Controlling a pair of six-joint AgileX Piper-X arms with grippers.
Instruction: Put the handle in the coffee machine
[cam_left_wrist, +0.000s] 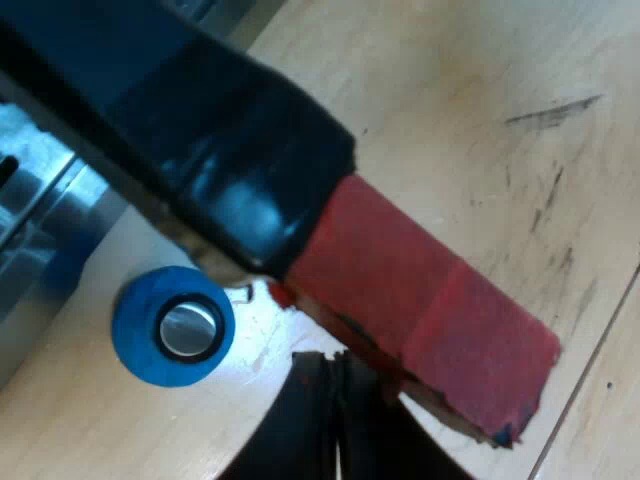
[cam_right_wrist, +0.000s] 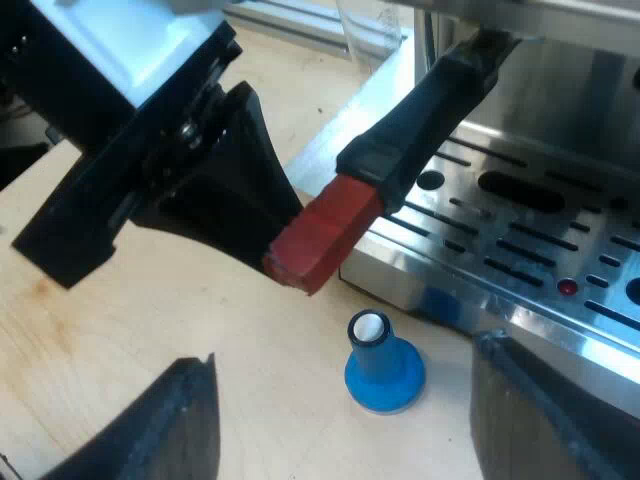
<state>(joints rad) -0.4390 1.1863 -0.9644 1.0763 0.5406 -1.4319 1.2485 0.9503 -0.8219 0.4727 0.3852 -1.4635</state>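
The holder's dark handle (cam_right_wrist: 420, 110) slants down from the espresso machine's front (cam_right_wrist: 560, 90), where its upper end meets the machine. Its red end (cam_right_wrist: 325, 235) hangs over the wooden table beside the drip tray. My left gripper (cam_left_wrist: 336, 425) is shut, its two fingers pressed together with only a slit between them, touching the underside of the red end (cam_left_wrist: 420, 300). The black part of the handle (cam_left_wrist: 200, 150) runs close past the camera. My right gripper (cam_right_wrist: 345, 355) hovers open over the blue tamper (cam_right_wrist: 383, 365), holding nothing.
The blue tamper (cam_left_wrist: 172, 325) stands upright on the wooden table (cam_left_wrist: 480, 120), close to the machine's metal base (cam_left_wrist: 40, 230). The slotted steel drip tray (cam_right_wrist: 520, 220) lies under the handle. A clear measuring glass (cam_right_wrist: 372, 28) stands beside the machine.
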